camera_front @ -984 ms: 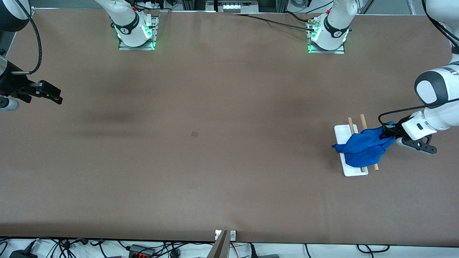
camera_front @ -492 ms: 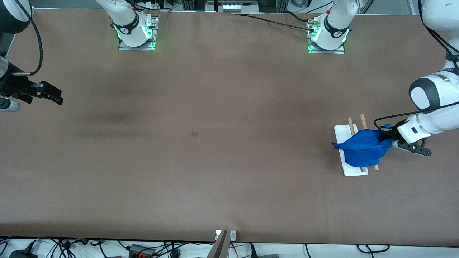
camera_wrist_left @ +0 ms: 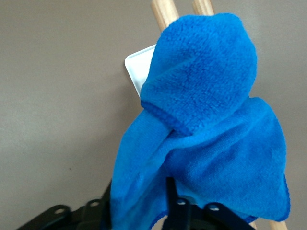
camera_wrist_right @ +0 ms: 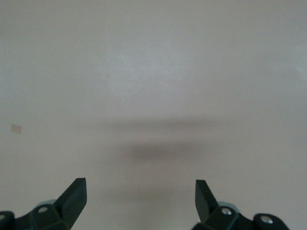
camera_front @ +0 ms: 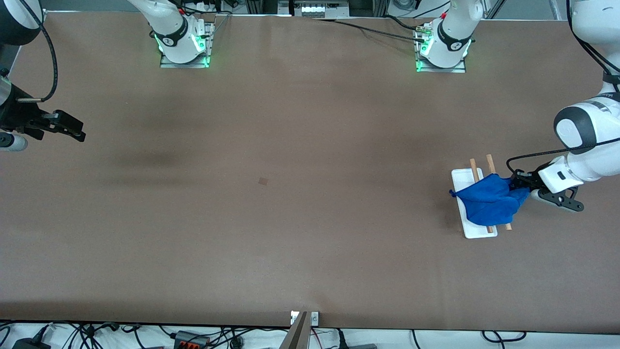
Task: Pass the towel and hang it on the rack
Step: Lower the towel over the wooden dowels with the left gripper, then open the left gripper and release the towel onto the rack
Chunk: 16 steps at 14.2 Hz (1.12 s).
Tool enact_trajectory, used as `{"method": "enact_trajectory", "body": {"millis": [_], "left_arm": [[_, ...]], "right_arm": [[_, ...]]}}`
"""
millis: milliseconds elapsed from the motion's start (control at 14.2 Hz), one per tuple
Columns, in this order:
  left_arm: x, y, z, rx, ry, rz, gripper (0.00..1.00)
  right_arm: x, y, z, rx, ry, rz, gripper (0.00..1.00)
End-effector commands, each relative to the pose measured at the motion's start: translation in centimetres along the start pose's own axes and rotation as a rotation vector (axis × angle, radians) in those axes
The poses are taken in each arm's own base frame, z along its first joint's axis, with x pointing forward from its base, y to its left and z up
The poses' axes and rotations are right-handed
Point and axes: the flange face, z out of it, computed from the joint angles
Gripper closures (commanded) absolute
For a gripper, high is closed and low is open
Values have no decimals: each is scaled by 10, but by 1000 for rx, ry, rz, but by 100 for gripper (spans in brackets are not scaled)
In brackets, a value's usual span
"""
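Observation:
The royal-blue towel [camera_front: 487,203] [camera_wrist_left: 211,120] lies bunched over the two wooden rods [camera_front: 490,162] [camera_wrist_left: 163,9] of the rack, whose white base [camera_front: 477,231] [camera_wrist_left: 136,67] shows beneath it. My left gripper [camera_front: 516,184] [camera_wrist_left: 139,191] is at the towel's edge beside the rack. Its jaws stand parted, with a fold of the cloth still lying between them; both fingers show, one on each side of the fold. My right gripper [camera_front: 72,132] [camera_wrist_right: 140,189] waits open over bare table at the right arm's end, holding nothing.
The brown table top [camera_front: 290,218] spreads between the two arms. A small tan patch [camera_front: 263,181] [camera_wrist_right: 16,128] marks its middle. Both arm bases [camera_front: 184,43] stand along the edge farthest from the front camera. Cables lie off the near edge.
My left gripper moved a little toward the rack and its jaws have parted. The towel corner that stuck up at the gripper has dropped and the cloth has settled on the rods.

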Motion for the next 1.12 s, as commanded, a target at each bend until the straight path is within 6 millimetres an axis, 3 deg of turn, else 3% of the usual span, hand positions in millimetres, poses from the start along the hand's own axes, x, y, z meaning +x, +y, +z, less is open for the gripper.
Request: {"method": "enact_trajectory", "body": {"millis": [0, 141, 703, 914, 1054], "left_arm": [[-1, -2, -16, 8, 22, 43, 0], [-2, -4, -20, 12, 25, 45, 0], [0, 14, -84, -8, 19, 70, 0], [5, 28, -127, 0, -35, 103, 0], [8, 39, -161, -23, -90, 8, 0]], "right_arm": [[-1, 0, -3, 9, 4, 16, 0], [-1, 0, -3, 9, 5, 16, 0], [-2, -3, -4, 11, 5, 13, 0], [-1, -4, -3, 11, 5, 12, 0], [-2, -5, -4, 11, 5, 9, 0]]}}
